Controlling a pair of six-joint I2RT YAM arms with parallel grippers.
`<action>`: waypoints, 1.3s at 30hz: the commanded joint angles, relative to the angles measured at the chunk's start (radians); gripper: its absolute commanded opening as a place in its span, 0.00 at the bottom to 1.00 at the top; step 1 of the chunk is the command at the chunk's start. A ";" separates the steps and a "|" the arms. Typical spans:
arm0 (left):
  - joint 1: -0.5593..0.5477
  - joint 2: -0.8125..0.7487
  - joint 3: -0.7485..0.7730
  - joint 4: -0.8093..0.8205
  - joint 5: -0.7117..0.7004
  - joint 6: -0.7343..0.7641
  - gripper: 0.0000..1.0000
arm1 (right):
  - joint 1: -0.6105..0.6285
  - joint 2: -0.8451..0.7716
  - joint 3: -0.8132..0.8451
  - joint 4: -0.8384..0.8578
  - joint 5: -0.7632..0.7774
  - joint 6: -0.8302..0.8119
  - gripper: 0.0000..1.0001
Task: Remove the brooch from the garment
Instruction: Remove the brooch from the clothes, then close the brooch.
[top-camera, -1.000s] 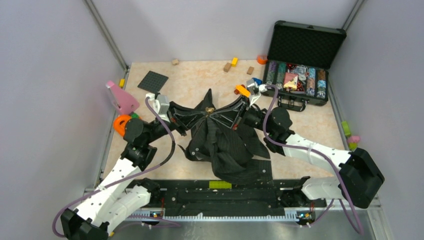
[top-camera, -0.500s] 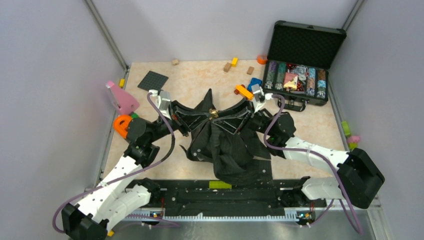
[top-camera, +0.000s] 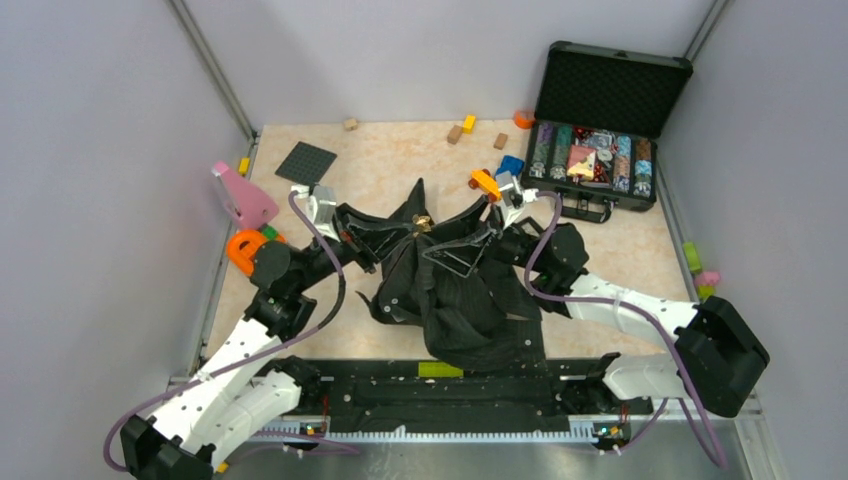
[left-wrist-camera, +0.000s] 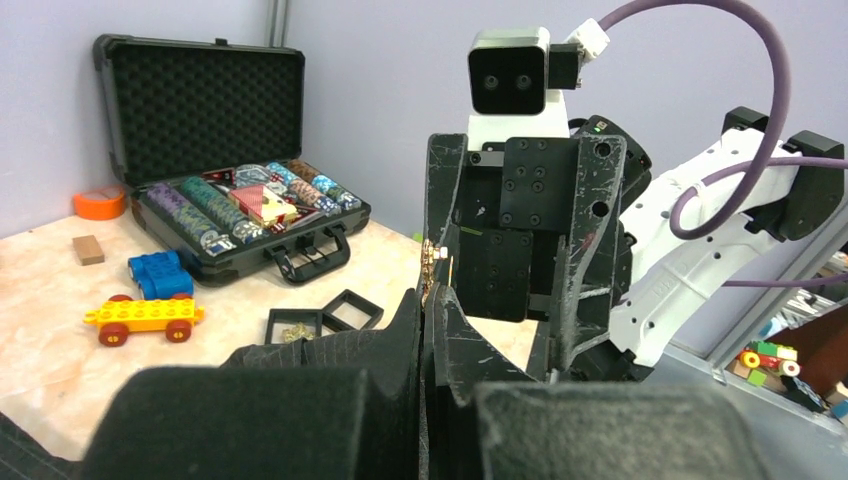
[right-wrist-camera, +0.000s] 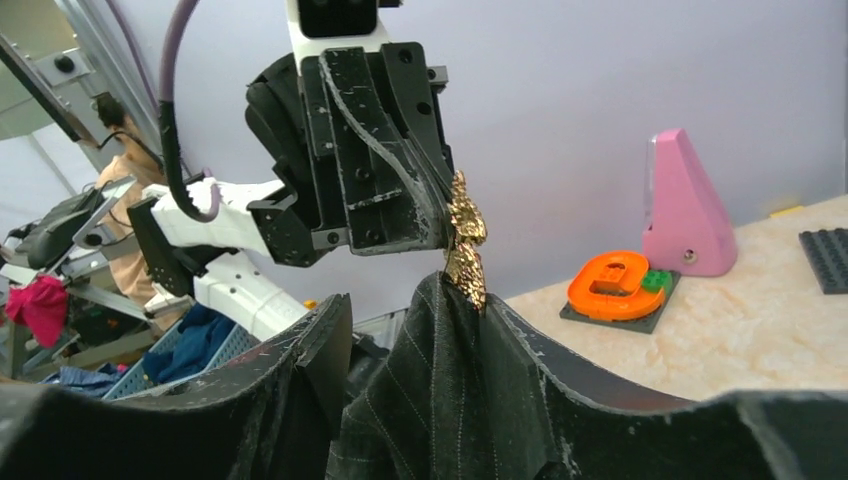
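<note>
The gold brooch (right-wrist-camera: 465, 236) (top-camera: 422, 221) is pinched at the tip of my left gripper (top-camera: 414, 226) (left-wrist-camera: 429, 300), which is shut on it. A peak of the dark pinstriped garment (top-camera: 462, 300) (right-wrist-camera: 450, 380) still hangs from the brooch's lower end, lifted off the table. My right gripper (top-camera: 446, 250) (right-wrist-camera: 420, 310) faces the left one with its jaws open. The raised fabric stands between its fingers and lies against the right one. In the left wrist view the brooch (left-wrist-camera: 432, 268) glints just past my closed fingertips.
An open black case (top-camera: 600, 150) of chips stands at the back right. A yellow-orange toy car (top-camera: 484, 183) and a blue block (top-camera: 510, 163) lie near the right wrist. A pink wedge (top-camera: 240, 195), an orange ring (top-camera: 243, 247) and a dark baseplate (top-camera: 305, 162) are on the left. Small black square boxes (left-wrist-camera: 322, 318) lie near the case.
My right gripper has opened and let go of the fabric it pinched beside the brooch. The stretched cloth has slackened. The left gripper keeps its hold.
</note>
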 joint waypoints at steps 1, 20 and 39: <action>0.001 -0.029 0.004 0.041 -0.079 0.045 0.00 | 0.027 0.002 -0.017 -0.038 -0.007 -0.038 0.42; -0.020 -0.066 0.079 -0.312 -0.233 0.457 0.00 | -0.038 -0.167 0.010 -0.289 0.117 -0.057 0.00; -0.031 -0.060 0.131 -0.413 -0.605 0.467 0.00 | -0.084 -0.076 0.069 -0.499 0.162 -0.131 0.00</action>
